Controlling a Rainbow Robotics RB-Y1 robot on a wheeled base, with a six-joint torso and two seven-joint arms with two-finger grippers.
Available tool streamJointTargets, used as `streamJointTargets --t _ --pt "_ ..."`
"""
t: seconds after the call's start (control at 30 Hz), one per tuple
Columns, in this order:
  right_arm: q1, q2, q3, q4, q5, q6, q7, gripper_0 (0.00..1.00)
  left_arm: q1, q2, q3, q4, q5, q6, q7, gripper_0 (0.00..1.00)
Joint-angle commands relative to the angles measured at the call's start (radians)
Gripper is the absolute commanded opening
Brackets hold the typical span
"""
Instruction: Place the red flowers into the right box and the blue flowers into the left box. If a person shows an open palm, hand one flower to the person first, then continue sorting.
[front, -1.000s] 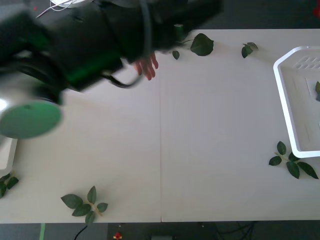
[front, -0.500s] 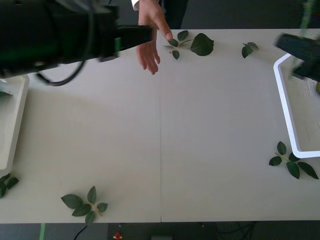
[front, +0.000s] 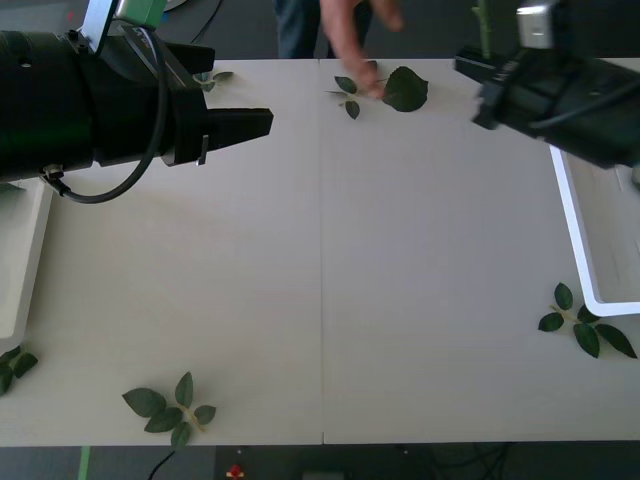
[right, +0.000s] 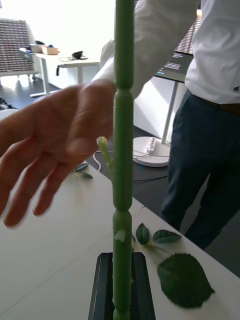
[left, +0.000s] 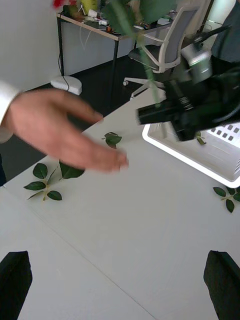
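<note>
- Front view: the left claw is hovering over the far left part of the tabletop, its black fingers standing apart. The right claw is hanging over the far right part, just beside the right box, and its finger state cannot be told here. The left box is sitting at the left edge. A person's hand is reaching over the far edge near loose leaves.
- Right wrist view: the right claw is gripping a green flower stem upright, clamped between its black fingers, while the hand is spreading open beside the stem.
- Left wrist view: the left claw's fingers are standing apart at the corners, holding nothing. Farther off, the right claw is holding the stem near the open hand, beside the right box.
</note>
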Motion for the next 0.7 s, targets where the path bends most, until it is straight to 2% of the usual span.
streamJointTargets --t 0.03,0.43,0.63,0.67,0.7 --pt "-0.113 0.069 0.088 0.064 0.07 -0.081 -0.016 0.0 0.011 0.024 0.014 -0.023 0.018 -0.004 0.049 1.0" --pt "-0.26 0.191 0.246 0.229 0.2 -0.276 -0.016 0.0 0.011 0.024 0.014 -0.023 0.018 -0.004 0.049 1.0" --pt "-0.274 0.202 0.26 0.251 0.197 -0.294 -0.016 0.0 0.011 0.024 0.014 -0.023 0.018 -0.004 0.049 1.0" --pt "-0.274 0.202 0.26 0.251 0.183 -0.294 -0.016 0.01 0.011 0.024 0.014 -0.023 0.018 -0.004 0.049 1.0" --pt "-0.272 0.204 0.26 0.251 0.176 -0.294 -0.016 0.1 0.011 0.024 0.014 -0.023 0.018 -0.004 0.049 1.0"
